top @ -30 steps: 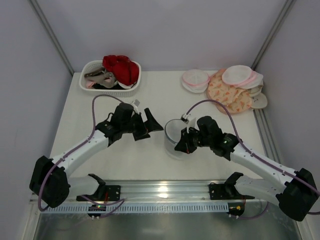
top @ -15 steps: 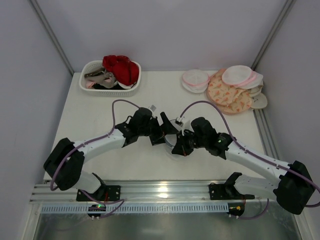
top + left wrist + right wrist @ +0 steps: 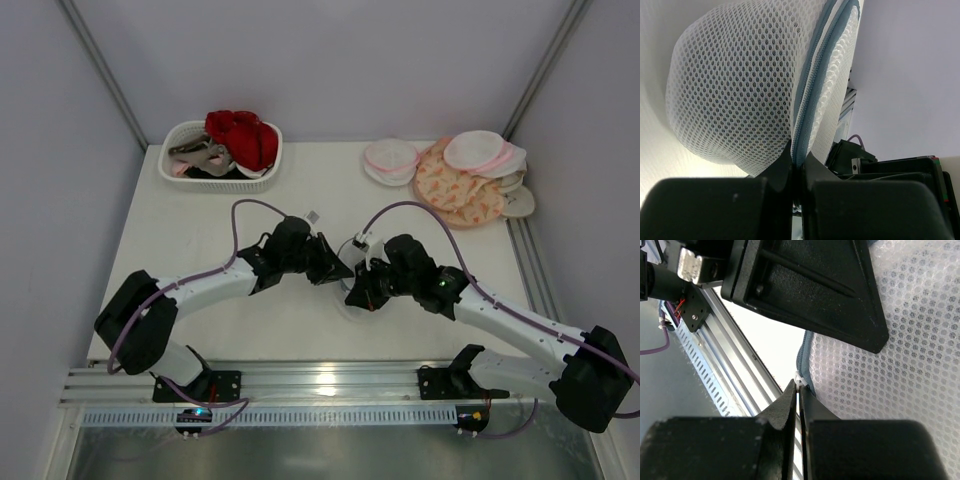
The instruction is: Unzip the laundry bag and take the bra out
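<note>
The laundry bag is a white mesh pouch with a grey-blue zipper rim, held up on edge between both arms. My left gripper is shut on that rim from the left. My right gripper is shut on the small white zipper pull at the bag's edge. In the top view the two grippers meet at mid-table, left gripper against right gripper, and only a pale sliver of the bag shows under them. The bra is hidden.
A white basket holding a red garment stands at the back left. Pink-rimmed round pouches and peach patterned pouches lie at the back right. An aluminium rail runs along the near edge.
My left arm swung right to the bag and its open jaws closed on the zipper rim. The right gripper stayed shut at the bag and barely moved.
</note>
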You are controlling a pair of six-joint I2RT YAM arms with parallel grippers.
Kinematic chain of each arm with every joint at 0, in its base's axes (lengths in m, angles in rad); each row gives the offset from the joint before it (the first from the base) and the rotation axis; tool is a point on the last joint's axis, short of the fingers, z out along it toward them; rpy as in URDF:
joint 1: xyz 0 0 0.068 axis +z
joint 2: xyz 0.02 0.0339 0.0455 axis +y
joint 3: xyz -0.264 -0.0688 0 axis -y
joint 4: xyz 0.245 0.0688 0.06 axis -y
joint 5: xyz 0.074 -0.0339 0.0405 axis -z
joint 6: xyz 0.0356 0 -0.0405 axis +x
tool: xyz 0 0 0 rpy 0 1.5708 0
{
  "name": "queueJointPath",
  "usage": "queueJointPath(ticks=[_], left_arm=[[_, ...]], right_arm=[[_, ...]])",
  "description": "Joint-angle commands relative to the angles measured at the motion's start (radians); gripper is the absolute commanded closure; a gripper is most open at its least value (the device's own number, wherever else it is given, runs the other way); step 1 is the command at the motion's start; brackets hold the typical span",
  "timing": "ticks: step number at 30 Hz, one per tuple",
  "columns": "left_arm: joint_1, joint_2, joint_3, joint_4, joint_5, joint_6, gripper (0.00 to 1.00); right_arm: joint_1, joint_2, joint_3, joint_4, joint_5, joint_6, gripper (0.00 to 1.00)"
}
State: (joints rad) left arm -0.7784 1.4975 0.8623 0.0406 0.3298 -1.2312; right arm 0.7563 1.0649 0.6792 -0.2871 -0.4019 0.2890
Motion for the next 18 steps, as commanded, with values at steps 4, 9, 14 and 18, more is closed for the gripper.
queueJointPath(ticks=[4,9,14,18], left_arm=[[0.053,-0.002,0.029,0.022,0.031,0.071,1.0],[0.076,-0.008,0.047,-0.027,0.063,0.127,1.0],[0.09,-0.008,0.07,-0.041,0.143,0.194,1.0],[0.091,0.027,0.13,-0.12,0.269,0.297,1.0]], right_arm=[[0.015,0.02,0.052,-0.121,0.043,-0.039,0.97],[0.015,0.04,0.075,-0.211,0.175,0.001,0.97],[0.012,0.066,0.1,-0.274,0.307,0.056,0.97],[-0.008,0.109,0.123,-0.29,0.391,0.059,0.96]])
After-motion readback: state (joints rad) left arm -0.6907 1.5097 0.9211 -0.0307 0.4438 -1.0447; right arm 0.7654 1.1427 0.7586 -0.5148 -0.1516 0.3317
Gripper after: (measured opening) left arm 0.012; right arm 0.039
